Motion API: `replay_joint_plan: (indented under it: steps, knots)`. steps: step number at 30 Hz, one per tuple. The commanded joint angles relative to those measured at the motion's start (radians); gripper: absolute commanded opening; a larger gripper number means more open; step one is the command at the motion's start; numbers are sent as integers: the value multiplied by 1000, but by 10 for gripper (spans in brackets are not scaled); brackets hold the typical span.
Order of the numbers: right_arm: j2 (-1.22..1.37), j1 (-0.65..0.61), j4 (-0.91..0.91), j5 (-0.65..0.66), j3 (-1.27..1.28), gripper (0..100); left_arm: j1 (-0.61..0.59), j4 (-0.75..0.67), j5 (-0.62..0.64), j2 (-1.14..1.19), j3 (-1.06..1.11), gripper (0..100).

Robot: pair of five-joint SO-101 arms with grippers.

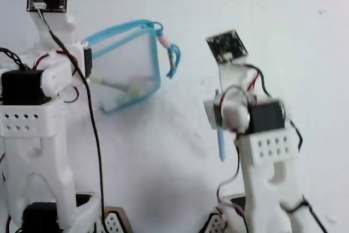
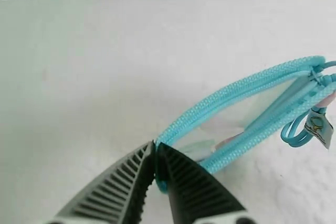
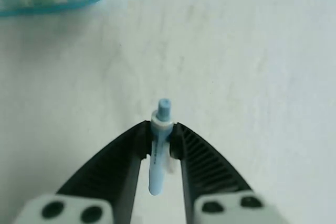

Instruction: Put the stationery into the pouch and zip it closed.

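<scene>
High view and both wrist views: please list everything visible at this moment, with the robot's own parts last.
pouch: one, clear with light blue zip edging, left half of the table, one corner pinched by the left hand.
strap loop: one, blue with a pink tab, at the pouch's far corner.
stationery in pouch: count unclear, pale, seen through the clear side.
pen: one, light blue, held in the right hand above the table.
table: one, white, under everything.
left arm: one, white with black motors, near left.
right arm: one, same colours, near right.
left hand: one, black, closed on the pouch.
right hand: one, black, closed on the pen.
</scene>
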Motion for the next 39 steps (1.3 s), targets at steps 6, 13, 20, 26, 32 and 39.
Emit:
replay_joint_plan:
  steps: [6, 13, 20, 26, 32, 39]
  knots:
    - [-463, -130, -743, -72, 440, 17, 8, 8, -5, 16, 5, 24]
    - [-526, -323, -1027, -199, 377, 16, 7, 8, -5, 15, 5, 24]
    - [-185, -352, -1006, -279, -63, 16, 8, 8, -5, 15, 5, 24]
    - [136, -355, -923, -278, -425, 16, 4, 8, -8, 15, 5, 24]
    - [334, -355, -788, -278, -617, 16, 5, 8, -8, 15, 5, 24]
    - [367, -369, -723, -275, -640, 16, 5, 8, -8, 13, 5, 24]
